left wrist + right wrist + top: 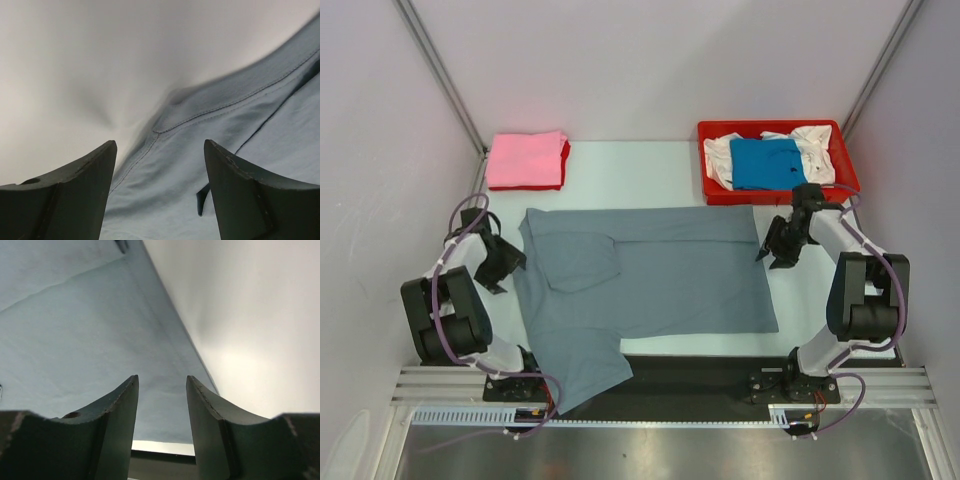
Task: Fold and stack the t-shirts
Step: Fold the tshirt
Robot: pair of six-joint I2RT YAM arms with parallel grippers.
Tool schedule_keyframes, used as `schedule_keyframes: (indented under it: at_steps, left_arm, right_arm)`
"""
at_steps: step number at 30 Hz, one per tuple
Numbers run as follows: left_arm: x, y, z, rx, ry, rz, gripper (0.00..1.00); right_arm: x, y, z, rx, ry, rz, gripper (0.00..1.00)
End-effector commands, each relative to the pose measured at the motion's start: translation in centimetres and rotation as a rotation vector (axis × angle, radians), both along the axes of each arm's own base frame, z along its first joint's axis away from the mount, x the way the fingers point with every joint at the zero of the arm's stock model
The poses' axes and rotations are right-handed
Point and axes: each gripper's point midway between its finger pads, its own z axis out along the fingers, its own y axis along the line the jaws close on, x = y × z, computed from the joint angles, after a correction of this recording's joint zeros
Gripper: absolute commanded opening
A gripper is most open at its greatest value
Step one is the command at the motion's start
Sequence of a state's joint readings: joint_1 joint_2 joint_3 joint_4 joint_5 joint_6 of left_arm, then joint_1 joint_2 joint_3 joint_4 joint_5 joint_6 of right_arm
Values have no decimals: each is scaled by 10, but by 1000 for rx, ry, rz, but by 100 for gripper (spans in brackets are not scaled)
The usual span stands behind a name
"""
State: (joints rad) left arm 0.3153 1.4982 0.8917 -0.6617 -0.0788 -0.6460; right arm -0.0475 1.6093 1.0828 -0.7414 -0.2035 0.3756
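A slate grey t-shirt point(650, 280) lies spread flat across the middle of the table, one sleeve folded in over its upper left and its lower left corner hanging over the near edge. My left gripper point(512, 262) hovers open at the shirt's left edge; in the left wrist view the stitched hem of the grey t-shirt point(200, 165) lies beyond its open gripper point(159, 150). My right gripper point(772, 247) is open at the shirt's right edge, with nothing between its fingers point(120, 410) and the grey t-shirt point(75, 340) below. A folded pink t-shirt point(525, 158) rests on a red one at the back left.
A red plastic tray point(716, 190) at the back right holds a bright blue t-shirt point(765, 163) on white ones point(815, 145). Grey enclosure walls stand on both sides. A black strip and metal rail point(700, 375) run along the near edge.
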Motion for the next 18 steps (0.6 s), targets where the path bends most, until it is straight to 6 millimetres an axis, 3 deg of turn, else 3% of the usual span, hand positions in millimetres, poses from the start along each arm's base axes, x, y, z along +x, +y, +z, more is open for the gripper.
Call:
schedule_keyframes:
  at_steps: [1,3,6,11,14,18]
  left_arm:
    - [2,-10,-11,-71,-3,26,76]
    - [-2,-13,-13,-83,7,38,75]
    - [-9,-6,1,-33,-9,73,79]
    - [-15,1,37,31,-119,156,84]
    - [-31,-11,27,-13,-69,171,82]
    - [-50,-15,17,-8,-32,171,70]
  right_arm:
    - [-9,-2,-2,2,25,14,49]
    - [-16,-6,-1,-13,36,0,49]
    - [-33,-9,0,3,57,-20,49]
    - [-66,0,-9,25,119,-37,49]
    - [-76,1,-9,11,131,-41,49]
    - [-71,4,1,25,89,-38,49]
